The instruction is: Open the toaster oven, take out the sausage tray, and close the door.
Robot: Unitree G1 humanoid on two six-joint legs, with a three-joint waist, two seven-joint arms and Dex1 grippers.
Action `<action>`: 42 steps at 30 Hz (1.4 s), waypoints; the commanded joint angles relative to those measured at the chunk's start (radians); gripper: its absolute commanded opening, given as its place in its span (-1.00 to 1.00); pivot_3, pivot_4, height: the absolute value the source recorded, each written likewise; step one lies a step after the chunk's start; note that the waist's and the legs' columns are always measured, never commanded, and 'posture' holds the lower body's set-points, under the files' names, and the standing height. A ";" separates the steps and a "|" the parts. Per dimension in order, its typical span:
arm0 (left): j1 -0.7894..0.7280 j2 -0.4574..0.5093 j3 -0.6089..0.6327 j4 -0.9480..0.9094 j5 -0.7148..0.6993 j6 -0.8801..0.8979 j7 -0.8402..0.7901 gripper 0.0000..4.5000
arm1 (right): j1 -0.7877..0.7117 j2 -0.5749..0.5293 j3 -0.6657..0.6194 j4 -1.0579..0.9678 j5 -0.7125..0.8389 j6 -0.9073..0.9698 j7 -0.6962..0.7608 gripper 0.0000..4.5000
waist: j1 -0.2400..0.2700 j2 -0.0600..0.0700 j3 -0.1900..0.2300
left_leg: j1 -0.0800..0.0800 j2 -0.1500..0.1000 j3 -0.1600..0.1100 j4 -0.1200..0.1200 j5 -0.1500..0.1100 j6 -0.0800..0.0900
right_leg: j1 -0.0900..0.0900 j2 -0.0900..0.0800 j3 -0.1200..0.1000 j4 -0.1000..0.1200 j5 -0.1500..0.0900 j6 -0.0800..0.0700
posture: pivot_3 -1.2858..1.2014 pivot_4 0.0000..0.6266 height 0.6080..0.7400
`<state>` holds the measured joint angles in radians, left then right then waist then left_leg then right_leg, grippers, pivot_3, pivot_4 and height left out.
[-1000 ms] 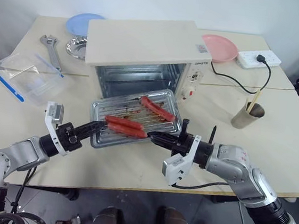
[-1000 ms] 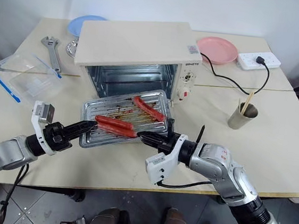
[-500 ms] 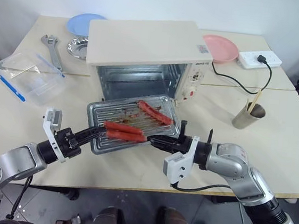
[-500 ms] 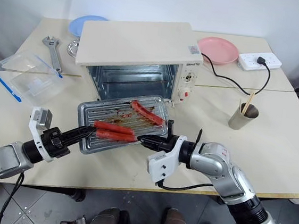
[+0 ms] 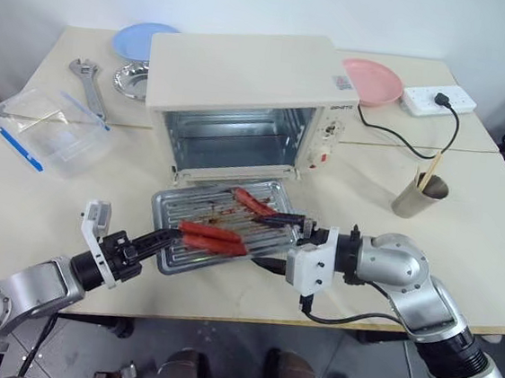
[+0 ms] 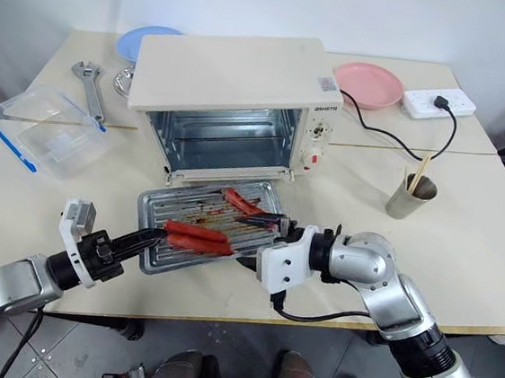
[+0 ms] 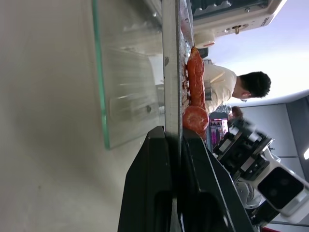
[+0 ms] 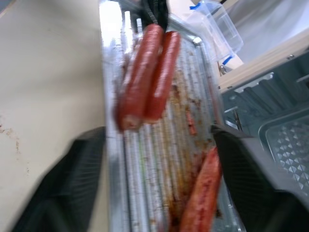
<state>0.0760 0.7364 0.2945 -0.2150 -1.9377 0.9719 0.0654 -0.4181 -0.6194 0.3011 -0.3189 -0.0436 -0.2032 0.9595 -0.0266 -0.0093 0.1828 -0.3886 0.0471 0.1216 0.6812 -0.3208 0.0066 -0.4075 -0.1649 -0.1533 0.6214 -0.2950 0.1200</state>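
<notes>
Three red sausages, seemingly, on one shallow shiny metal tray before the cream-white toaster oven, long axis left-right, left gripper clamping its rim, right gripper spread.

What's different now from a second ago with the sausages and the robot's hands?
The right gripper let go of the sausage tray and now stands open around its end. The left gripper stays shut on the tray's other end. The toaster oven and its open door stayed put.
</notes>
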 commanded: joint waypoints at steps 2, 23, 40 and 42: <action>0.039 -0.025 0.016 -0.055 -0.032 -0.031 0.013 -1.00 | -0.012 -0.013 -0.077 -0.079 0.240 0.092 0.069 0.99 | 0.000 0.000 0.000 | 0.000 0.000 0.000 0.000 0.000 0.000 | 0.000 0.000 0.000 0.000 0.000 0.000 | 0.03 -0.52 1.00; 0.297 -0.287 0.148 -0.322 -0.035 -0.197 0.027 -1.00 | -0.050 -0.149 -0.217 0.420 0.406 0.145 0.392 0.91 | 0.001 0.000 0.000 | 0.001 0.000 0.001 0.001 -0.001 0.001 | 0.002 0.000 0.001 -0.003 0.000 0.000 | 0.03 -0.52 1.00; 0.641 -0.501 0.153 -0.542 -0.035 -0.446 0.012 -1.00 | -0.234 0.007 -0.177 1.019 0.220 -0.152 0.443 -0.98 | 0.000 0.000 0.000 | 0.002 0.000 0.001 0.001 -0.001 0.002 | 0.005 0.000 0.000 -0.011 0.000 -0.001 | 0.03 -0.52 1.00; 0.670 -0.522 0.149 -0.559 -0.035 -0.472 0.011 -1.00 | -0.257 0.033 -0.175 1.064 0.203 -0.177 0.437 -0.98 | 0.000 0.000 0.000 | 0.002 0.000 0.001 0.002 -0.001 0.002 | 0.005 0.000 0.000 -0.010 0.000 -0.002 | 0.03 -0.52 1.00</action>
<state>0.7190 0.2305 0.4445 -0.7063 -1.9456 0.5256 0.1061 -0.6510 -0.5935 0.1256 0.7221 0.1695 -0.3500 1.3950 -0.0264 -0.0092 0.1828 -0.3869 0.0472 0.1228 0.6837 -0.3223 0.0085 -0.4025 -0.1647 -0.1533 0.6109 -0.2952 0.1182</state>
